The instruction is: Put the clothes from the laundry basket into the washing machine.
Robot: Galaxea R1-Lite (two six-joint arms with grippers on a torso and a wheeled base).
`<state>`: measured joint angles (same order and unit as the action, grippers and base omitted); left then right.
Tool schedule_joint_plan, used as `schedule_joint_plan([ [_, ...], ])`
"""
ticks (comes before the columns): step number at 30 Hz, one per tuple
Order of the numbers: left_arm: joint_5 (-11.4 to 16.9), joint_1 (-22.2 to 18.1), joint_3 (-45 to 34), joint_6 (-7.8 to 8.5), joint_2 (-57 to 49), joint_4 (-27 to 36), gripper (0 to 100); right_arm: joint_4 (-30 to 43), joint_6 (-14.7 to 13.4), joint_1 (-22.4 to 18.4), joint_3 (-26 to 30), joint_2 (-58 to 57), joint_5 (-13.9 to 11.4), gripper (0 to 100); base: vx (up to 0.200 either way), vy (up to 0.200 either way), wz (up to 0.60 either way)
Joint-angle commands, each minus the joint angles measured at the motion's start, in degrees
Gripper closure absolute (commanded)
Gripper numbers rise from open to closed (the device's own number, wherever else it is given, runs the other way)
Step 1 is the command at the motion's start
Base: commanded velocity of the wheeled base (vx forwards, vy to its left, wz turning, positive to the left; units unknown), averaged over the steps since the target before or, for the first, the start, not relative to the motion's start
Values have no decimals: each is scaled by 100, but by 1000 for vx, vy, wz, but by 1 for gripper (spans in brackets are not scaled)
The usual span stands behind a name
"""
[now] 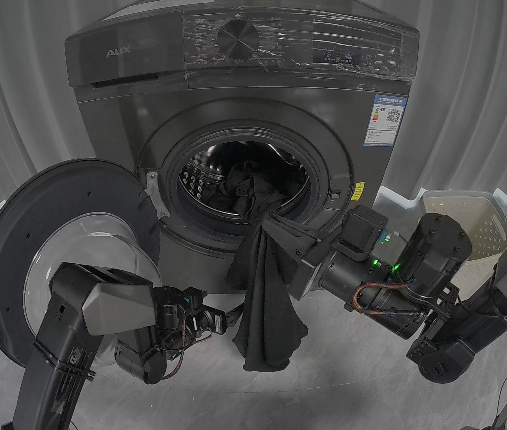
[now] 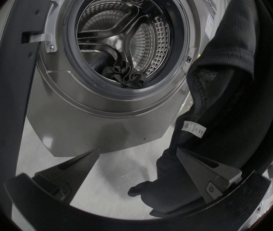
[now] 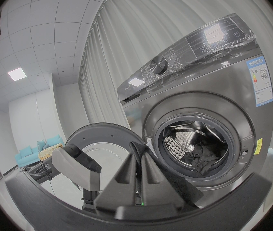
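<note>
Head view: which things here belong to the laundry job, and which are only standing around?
Job: dark grey front-loading washing machine with its round door open; black garment hanging from the shut right gripper; black clothes in the drum; white perforated plastic laundry basket; open left gripper.
Not the job: pale pleated curtain; grey tiled floor.

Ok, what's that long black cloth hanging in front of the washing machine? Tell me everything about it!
The long black cloth is a soft knitted garment with a ribbed edge and a small white label sewn inside. The right gripper pinches its top, shut tight, just in front of the open round doorway of the grey washing machine. The rest hangs down limp and folded toward the floor, its lower part beside one finger of the open left gripper.
</note>
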<state>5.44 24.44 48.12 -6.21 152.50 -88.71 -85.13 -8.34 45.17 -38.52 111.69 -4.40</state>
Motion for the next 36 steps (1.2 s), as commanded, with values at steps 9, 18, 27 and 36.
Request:
schedule_joint_plan([
  [9,115,166,444,-12,289,3,0,-4,-1,98,3,11,-26,100,0,0,0],
  [18,555,201,699,-12,377,-6,100,-13,-10,124,11,46,-26,100,0,0,0],
  [27,555,184,857,-30,341,-15,100,-30,-19,80,11,19,-17,100,0,0,0],
  [36,546,78,-30,14,-933,-23,100,49,-63,-526,3,63,203,100,0,0,0],
])
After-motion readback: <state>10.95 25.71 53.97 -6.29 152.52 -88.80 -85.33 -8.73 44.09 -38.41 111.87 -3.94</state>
